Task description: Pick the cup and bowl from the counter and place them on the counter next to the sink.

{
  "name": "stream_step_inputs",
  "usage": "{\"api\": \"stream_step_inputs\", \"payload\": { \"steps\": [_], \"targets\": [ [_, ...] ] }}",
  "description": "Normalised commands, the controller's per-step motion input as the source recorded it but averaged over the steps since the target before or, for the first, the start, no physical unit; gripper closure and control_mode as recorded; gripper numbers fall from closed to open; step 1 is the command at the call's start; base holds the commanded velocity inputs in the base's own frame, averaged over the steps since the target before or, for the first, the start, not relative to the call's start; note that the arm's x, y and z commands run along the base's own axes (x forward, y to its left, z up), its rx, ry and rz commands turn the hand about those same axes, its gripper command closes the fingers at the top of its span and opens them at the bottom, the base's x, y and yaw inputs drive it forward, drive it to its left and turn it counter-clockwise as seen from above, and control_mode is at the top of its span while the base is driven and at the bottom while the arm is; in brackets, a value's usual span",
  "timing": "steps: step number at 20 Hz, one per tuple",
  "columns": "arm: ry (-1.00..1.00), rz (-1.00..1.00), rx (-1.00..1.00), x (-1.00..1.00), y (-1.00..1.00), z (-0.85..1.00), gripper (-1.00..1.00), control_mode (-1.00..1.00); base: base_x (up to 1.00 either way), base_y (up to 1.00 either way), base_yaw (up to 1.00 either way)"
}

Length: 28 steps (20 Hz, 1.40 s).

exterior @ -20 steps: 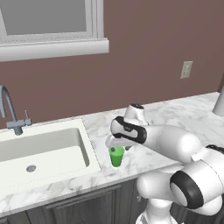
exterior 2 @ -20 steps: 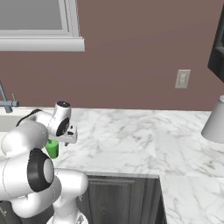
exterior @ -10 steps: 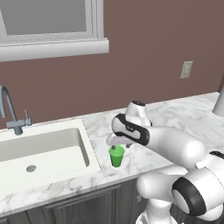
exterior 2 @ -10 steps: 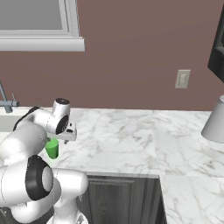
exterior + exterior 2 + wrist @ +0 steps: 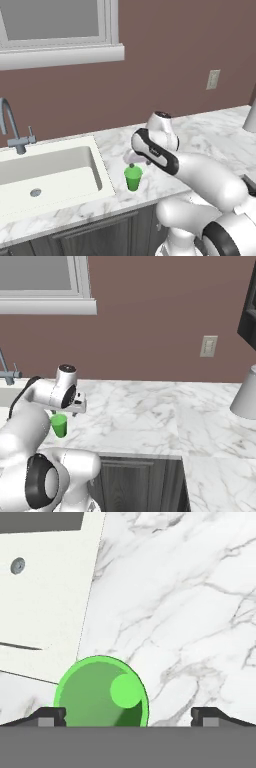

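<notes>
The green cup stands upright on the white marble counter, just right of the sink. My gripper hovers right above it, open, with nothing held. In the hand view I look straight down into the cup. The two fingertips stand wide apart on either side of it and clear of its rim. The sink's basin lies beside the cup. The bowl is out of view.
A grey gooseneck faucet rises behind the sink. A pale grey cone-shaped object stands at the counter's far right. The counter's front edge runs just before the cup.
The hand has drawn slightly up from the cup and the arm's elbow has shifted. The cup stays standing where it was. The jaws remain open.
</notes>
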Motion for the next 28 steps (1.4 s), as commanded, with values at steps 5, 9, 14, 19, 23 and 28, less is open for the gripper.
{"api": "stream_step_inputs", "payload": {
  "steps": [5,9,14,19,23,28],
  "targets": [
    [-0.19,0.00,0.00,-0.62,-0.08,0.18,-1.00,-1.00,0.00,0.00,0.00],
    [-0.17,0.00,0.00,-0.84,-0.17,0.15,-1.00,-1.00,0.00,0.00,0.00],
    [-0.19,0.00,0.01,-0.97,-0.19,0.16,-1.00,-1.00,0.00,0.00,0.00],
    [-0.19,0.00,0.00,-0.94,-0.18,0.16,-1.00,-1.00,0.00,0.00,0.00],
    [-0.09,-0.01,0.00,-0.83,-0.17,0.17,-1.00,-1.00,0.00,0.00,0.00],
    [-0.08,-0.02,0.02,-0.97,-0.26,0.10,-1.00,-1.00,0.00,0.00,0.00]
  ]
}}
